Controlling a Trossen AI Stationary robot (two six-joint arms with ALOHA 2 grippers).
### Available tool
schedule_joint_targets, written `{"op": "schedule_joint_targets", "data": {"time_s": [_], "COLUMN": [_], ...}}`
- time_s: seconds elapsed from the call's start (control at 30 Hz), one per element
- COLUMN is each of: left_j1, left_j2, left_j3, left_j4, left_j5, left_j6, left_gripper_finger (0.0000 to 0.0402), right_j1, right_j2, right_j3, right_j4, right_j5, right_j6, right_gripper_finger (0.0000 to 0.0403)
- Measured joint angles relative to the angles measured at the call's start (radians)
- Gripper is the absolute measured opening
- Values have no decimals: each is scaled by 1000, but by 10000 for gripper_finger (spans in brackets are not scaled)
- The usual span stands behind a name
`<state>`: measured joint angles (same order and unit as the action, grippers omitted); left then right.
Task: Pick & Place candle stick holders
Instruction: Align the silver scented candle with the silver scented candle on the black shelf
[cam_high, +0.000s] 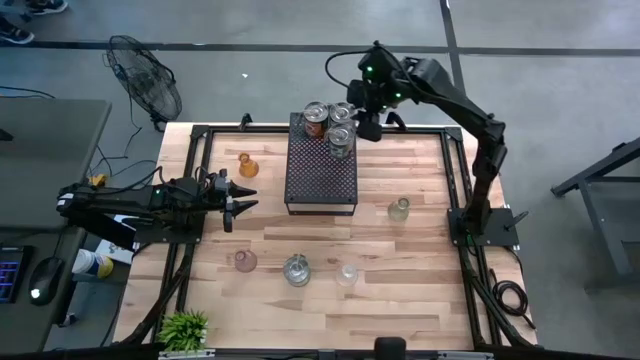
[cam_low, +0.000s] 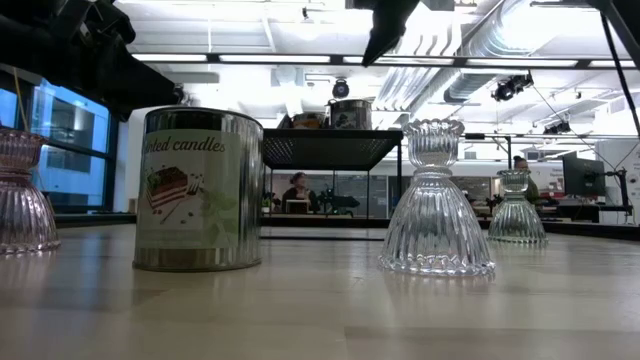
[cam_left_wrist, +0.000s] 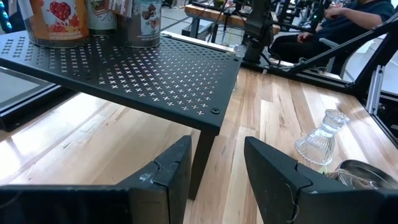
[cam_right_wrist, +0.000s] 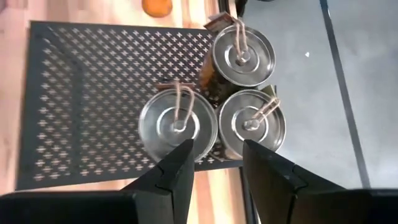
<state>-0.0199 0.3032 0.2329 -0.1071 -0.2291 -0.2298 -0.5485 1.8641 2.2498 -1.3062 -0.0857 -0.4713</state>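
Note:
Three silvery round candle tins (cam_high: 333, 124) stand at the far end of the black perforated tray (cam_high: 322, 185). My right gripper (cam_high: 366, 128) hangs open above them, next to their right side; in the right wrist view its fingers (cam_right_wrist: 217, 165) frame the gap between two lids (cam_right_wrist: 178, 126). My left gripper (cam_high: 250, 198) is open and empty, level above the table just left of the tray (cam_left_wrist: 124, 68). On the table stand an amber holder (cam_high: 247, 165), a pinkish holder (cam_high: 245, 261), a fourth tin (cam_high: 296, 270) and two clear glass holders (cam_high: 346, 274) (cam_high: 399, 209).
A small green plant (cam_high: 185, 328) stands at the near left corner. A black frame (cam_high: 455, 180) runs around the table top. In the low view the tin (cam_low: 198, 190) and a clear holder (cam_low: 436, 205) stand close to the near edge. A person sits in the room beyond (cam_left_wrist: 348, 25).

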Motion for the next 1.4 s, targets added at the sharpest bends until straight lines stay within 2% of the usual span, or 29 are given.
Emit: {"op": "schedule_joint_targets", "data": {"time_s": [0.33, 0.53, 0.73, 1.1, 1.23, 1.4], "left_j1": [0, 0, 0, 0, 0, 0], "left_j2": [0, 0, 0, 11, 43, 119], "left_j3": [0, 0, 0, 0, 0, 41], "left_j4": [0, 0, -1, 0, 13, 31], "left_j5": [0, 0, 0, -23, -24, -20], "left_j6": [0, 0, 0, -11, -35, -65], "left_gripper_finger": [145, 145, 145, 145, 145, 145], "right_j1": [16, 34, 49, 104, 140, 193], "right_j2": [-54, -90, -205, -541, -652, -761], "right_j3": [-22, -136, -364, -895, -1082, -1272], "right_j4": [-81, -49, 113, 541, 733, 949], "right_j5": [-51, -56, -55, -21, -9, 56], "right_j6": [45, 48, 63, 182, 206, 206], "right_gripper_finger": [129, 129, 129, 129, 129, 129]}}
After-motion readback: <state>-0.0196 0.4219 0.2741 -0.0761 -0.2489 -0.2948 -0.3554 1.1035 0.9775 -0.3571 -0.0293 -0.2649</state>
